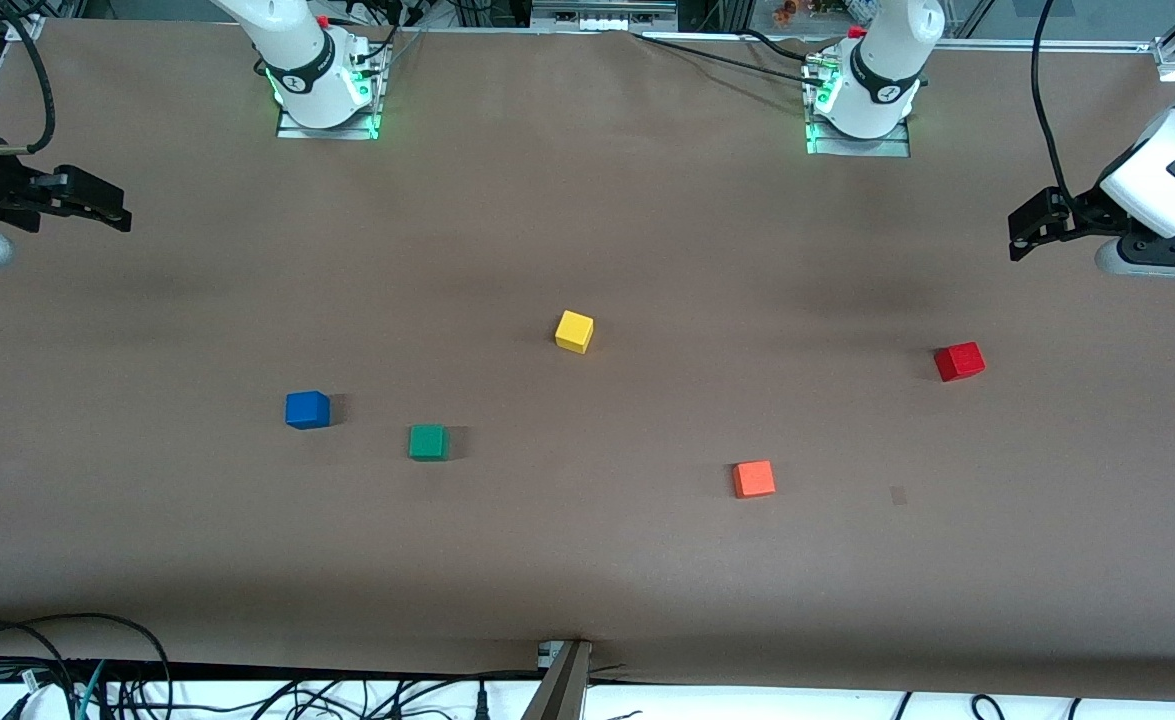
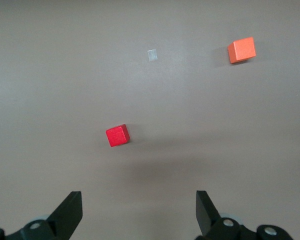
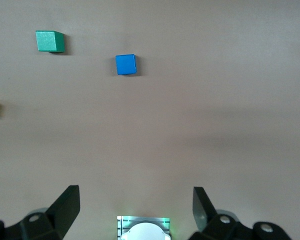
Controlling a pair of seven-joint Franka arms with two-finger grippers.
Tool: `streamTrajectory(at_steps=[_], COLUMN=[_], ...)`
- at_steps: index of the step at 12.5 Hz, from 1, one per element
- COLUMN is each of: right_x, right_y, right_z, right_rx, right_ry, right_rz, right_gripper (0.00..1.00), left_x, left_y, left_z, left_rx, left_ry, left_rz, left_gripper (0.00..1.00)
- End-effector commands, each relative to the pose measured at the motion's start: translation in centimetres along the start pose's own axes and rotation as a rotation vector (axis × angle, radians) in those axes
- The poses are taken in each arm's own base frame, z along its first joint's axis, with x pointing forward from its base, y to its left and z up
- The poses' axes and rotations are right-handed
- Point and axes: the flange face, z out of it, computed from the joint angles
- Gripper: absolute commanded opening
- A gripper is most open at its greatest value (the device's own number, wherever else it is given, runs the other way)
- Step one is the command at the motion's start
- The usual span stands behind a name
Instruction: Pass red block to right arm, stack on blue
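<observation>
Step in hand: judged as the very start, the first reach for the red block (image 1: pixel 959 361), since nothing had been lifted or stacked.
Red block: it sat on the tabletop (image 1: pixel 587 560) toward the left arm's end, nearer the front camera than the left arm's base and well apart from every other cube.
Blue block (image 1: pixel 307 410): it rested toward the right arm's end of the tabletop, just beside the green cube (image 1: pixel 428 442), which lay slightly nearer the front camera.
Left gripper (image 1: pixel 1032 228): it hung above the tabletop's edge at its own end, fingers spread wide and holding nothing; its wrist view showed the red block between and ahead of the two fingertips.
Right gripper (image 1: pixel 107 208): it waited over the tabletop's edge at the right arm's end, jaws equally wide and empty.
Doing it well: the left gripper should probably descend squarely over the red block and close on two flat faces, gripping low enough to leave the upper part free for the right gripper to take at the handover.
Watch for: the orange cube (image 1: pixel 753 479) was similar in hue but well apart, so confusion seemed unlikely.
Other cube: a yellow cube (image 1: pixel 574 331) sat near the tabletop's middle.
Containers: none appeared in any view.
</observation>
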Motion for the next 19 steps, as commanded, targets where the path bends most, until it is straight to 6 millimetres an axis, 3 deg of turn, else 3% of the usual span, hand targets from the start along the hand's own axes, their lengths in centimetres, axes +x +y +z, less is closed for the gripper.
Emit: streamTrajectory(at_steps=[1, 12, 19], right_x=[-0.1, -0.1, -0.1], right_y=[0.1, 0.1, 0.0], right_z=[-0.6, -0.6, -0.6], right_rx=[-0.009, -0.008, -0.007], right_ry=[0.0, 0.0, 0.0], right_rz=[-0.01, -0.01, -0.012], right_gripper=[1.0, 1.0, 1.0], left_x=[0.3, -0.1, -0.1], left_y=[0.2, -0.1, 0.6], left_z=[-0.5, -0.6, 0.9], left_rx=[0.017, 0.016, 0.03], left_ry=[-0.006, -0.039, -0.113], left_rz=[-0.001, -0.004, 0.009], left_gripper=[1.0, 1.0, 1.0])
